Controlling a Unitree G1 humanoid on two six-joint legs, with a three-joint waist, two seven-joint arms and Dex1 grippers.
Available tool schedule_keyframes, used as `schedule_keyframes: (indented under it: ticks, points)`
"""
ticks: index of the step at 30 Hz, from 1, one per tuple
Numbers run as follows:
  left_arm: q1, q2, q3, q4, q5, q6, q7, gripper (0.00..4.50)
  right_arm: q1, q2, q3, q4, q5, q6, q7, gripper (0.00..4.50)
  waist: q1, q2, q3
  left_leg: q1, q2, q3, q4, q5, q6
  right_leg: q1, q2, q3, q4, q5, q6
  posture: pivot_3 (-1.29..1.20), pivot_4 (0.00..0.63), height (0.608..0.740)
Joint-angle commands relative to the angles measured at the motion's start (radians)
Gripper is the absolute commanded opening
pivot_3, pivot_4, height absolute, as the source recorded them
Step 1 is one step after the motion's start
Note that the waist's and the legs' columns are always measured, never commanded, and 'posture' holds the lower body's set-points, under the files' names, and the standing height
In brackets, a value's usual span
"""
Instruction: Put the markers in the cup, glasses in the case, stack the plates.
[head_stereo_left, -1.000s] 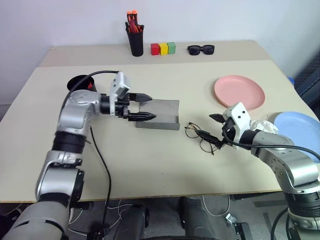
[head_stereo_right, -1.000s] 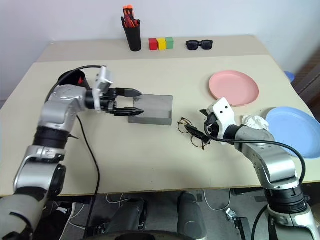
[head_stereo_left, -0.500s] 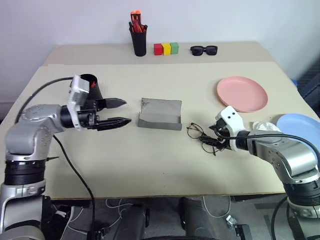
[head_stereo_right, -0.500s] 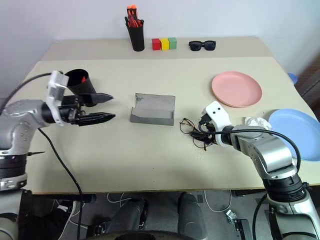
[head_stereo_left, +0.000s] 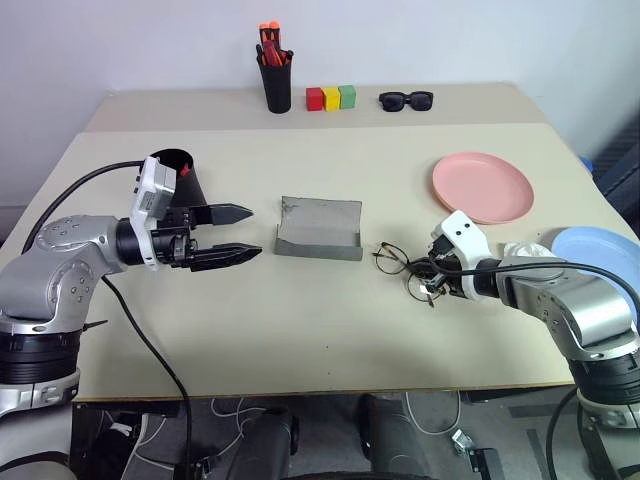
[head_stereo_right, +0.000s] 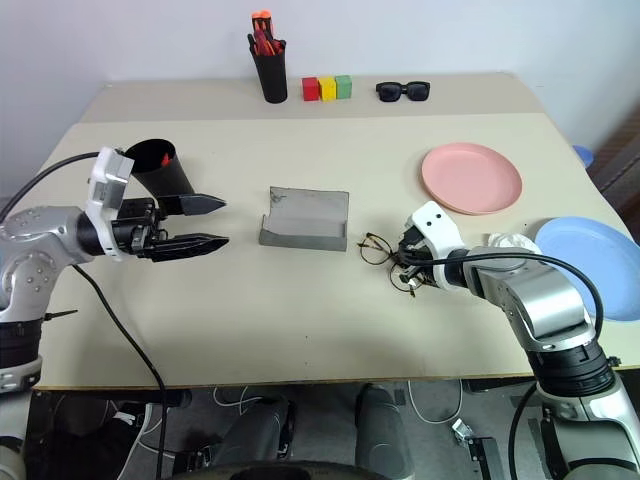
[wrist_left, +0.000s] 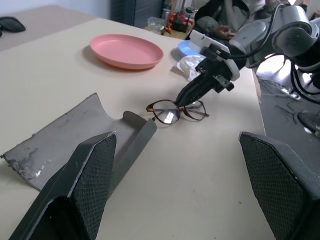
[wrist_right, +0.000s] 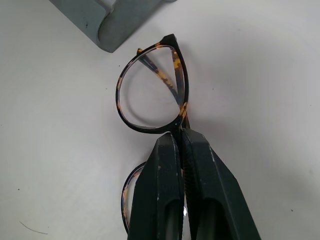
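I have the right gripper (wrist_right: 181, 137) with jaws clamped on the bridge of the glasses (wrist_right: 152, 92), which lie on the tabletop (head_stereo_left: 320, 330) just beside the open grey case (head_stereo_left: 318, 228); their long axis runs roughly toward it. The left gripper (head_stereo_left: 240, 232) hovers beside the case, jaws apart, presumably clear of the transfer.

Light blue plate (head_stereo_left: 605, 252): cut off by the right frame edge, its near side hidden behind the right arm. Glasses (wrist_right: 152, 95): lower lens largely covered by the right gripper (wrist_right: 181, 137). Case (wrist_left: 75, 137): partly masked by a left finger (wrist_left: 75, 200). Cup (head_stereo_left: 180, 172): lower part hidden behind the left wrist; contents too small to identify.
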Motion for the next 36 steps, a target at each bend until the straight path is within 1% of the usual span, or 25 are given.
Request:
schedule_keyframes:
  ticks: [1, 4, 7, 9, 11, 12, 15, 17, 20, 23, 25, 28, 31, 36]
  points:
    - [-0.003, 0.018, 0.012, -0.002, -0.006, -0.03, -0.004, 4.03, -0.015, -0.019, -0.032, -0.006, 0.0, 0.001, 0.007, 0.02, 0.0, 0.0, 0.0, 0.0, 0.0, 0.0, 0.0, 0.0, 0.0, 0.0, 0.0, 0.0, 0.0, 0.0, 0.0, 0.0, 0.15, 0.74]
    - [-0.005, 0.02, 0.022, 0.008, -0.019, -0.02, 0.0, 4.03, -0.053, -0.027, -0.06, -0.016, 0.012, -0.007, 0.02, 0.02, -0.001, 0.0, 0.0, 0.0, 0.0, 0.0, 0.0, 0.0, 0.0, 0.0, 0.0, 0.0, 0.0, 0.0, 0.0, 0.0, 0.15, 0.74]
    - [-0.002, 0.027, 0.033, 0.022, -0.025, -0.018, -0.001, 4.03, -0.132, -0.032, -0.101, -0.019, 0.042, 0.006, 0.036, 0.02, -0.004, 0.001, 0.0, 0.0, 0.0, 0.0, 0.0, 0.0, 0.0, -0.001, 0.0, 0.0, 0.0, 0.0, 0.0, 0.0, 0.15, 0.74]
    - [0.004, 0.033, 0.038, 0.027, -0.022, -0.026, -0.003, 4.03, -0.199, -0.016, -0.123, -0.011, 0.064, 0.015, 0.036, 0.02, -0.006, 0.001, 0.0, -0.001, 0.0, 0.0, 0.0, 0.0, 0.0, -0.001, 0.0, 0.0, 0.0, 0.0, 0.0, 0.0, 0.15, 0.74]
    - [0.006, 0.044, 0.045, 0.034, -0.035, -0.006, -0.004, 4.03, -0.271, 0.03, -0.115, 0.011, 0.073, 0.003, 0.026, 0.02, -0.006, 0.001, 0.0, -0.001, 0.0, 0.0, -0.001, 0.0, 0.0, -0.002, 0.0, 0.0, 0.0, 0.0, 0.0, 0.0, 0.15, 0.74]
    - [0.01, 0.047, 0.046, 0.037, -0.028, -0.02, -0.006, 4.03, -0.305, 0.073, -0.101, 0.032, 0.074, -0.008, 0.012, 0.02, -0.008, 0.0, 0.0, -0.001, 0.0, 0.0, -0.001, 0.0, 0.0, -0.002, 0.0, 0.0, 0.0, 0.0, 0.0, 0.0, 0.15, 0.74]
    - [0.016, 0.055, 0.065, 0.045, -0.041, -0.017, -0.006, 4.03, -0.36, 0.165, -0.012, 0.078, 0.027, -0.082, -0.002, 0.02, -0.007, 0.0, 0.0, -0.001, 0.001, 0.0, -0.001, 0.0, 0.0, -0.002, 0.001, 0.0, 0.0, 0.0, 0.0, 0.0, 0.15, 0.74]
    - [0.009, 0.053, 0.107, 0.045, -0.107, 0.043, 0.013, 4.03, -0.396, 0.252, 0.01, 0.133, 0.018, -0.128, -0.019, 0.02, -0.008, 0.0, 0.0, -0.001, 0.001, 0.0, -0.002, 0.0, 0.0, -0.002, 0.001, 0.0, 0.0, 0.0, 0.0, 0.0, 0.15, 0.74]
    - [0.04, 0.09, 0.131, 0.021, -0.147, 0.097, 0.005, 4.03, -0.449, 0.36, 0.073, 0.245, -0.038, -0.243, -0.026, 0.02, -0.009, 0.001, 0.0, -0.005, 0.0, 0.0, -0.001, 0.0, 0.0, -0.007, 0.0, 0.0, 0.002, 0.0, 0.0, 0.0, 0.15, 0.74]
    - [0.092, 0.119, 0.144, -0.025, -0.153, 0.102, 0.009, 4.03, -0.48, 0.428, 0.124, 0.359, -0.096, -0.368, -0.008, 0.02, -0.011, 0.001, 0.0, -0.014, 0.0, 0.0, 0.0, 0.003, -0.005, -0.016, 0.0, 0.0, 0.003, 0.001, -0.001, 0.0, 0.15, 0.74]
    - [0.119, 0.131, 0.153, -0.046, -0.159, 0.1, 0.012, 4.03, -0.485, 0.438, 0.159, 0.415, -0.141, -0.434, 0.013, 0.02, -0.008, 0.001, 0.0, -0.015, 0.0, -0.001, -0.001, 0.004, -0.007, -0.017, 0.0, 0.0, 0.003, 0.001, -0.001, 0.0, 0.15, 0.74]
    - [0.143, 0.136, 0.169, -0.065, -0.158, 0.093, 0.028, 4.03, -0.462, 0.413, 0.232, 0.469, -0.222, -0.54, 0.068, 0.02, -0.006, 0.001, 0.0, -0.015, 0.0, -0.001, 0.0, 0.004, -0.006, -0.017, 0.0, 0.0, 0.003, 0.001, -0.001, 0.0, 0.15, 0.74]
    - [0.169, 0.139, 0.187, -0.079, -0.149, 0.072, 0.034, 4.03, -0.422, 0.397, 0.283, 0.474, -0.268, -0.586, 0.118, 0.02, -0.01, 0.001, 0.0, -0.015, 0.0, -0.001, -0.001, 0.003, -0.005, -0.017, 0.0, 0.0, 0.003, 0.001, -0.001, 0.0, 0.15, 0.74]
    - [0.193, 0.13, 0.204, -0.058, -0.095, -0.038, 0.035, 4.03, -0.395, 0.374, 0.308, 0.485, -0.324, -0.604, 0.156, 0.02, -0.014, 0.001, 0.001, -0.015, 0.0, -0.001, -0.001, 0.003, -0.005, -0.017, 0.001, 0.0, 0.003, 0.001, -0.002, 0.0, 0.15, 0.74]
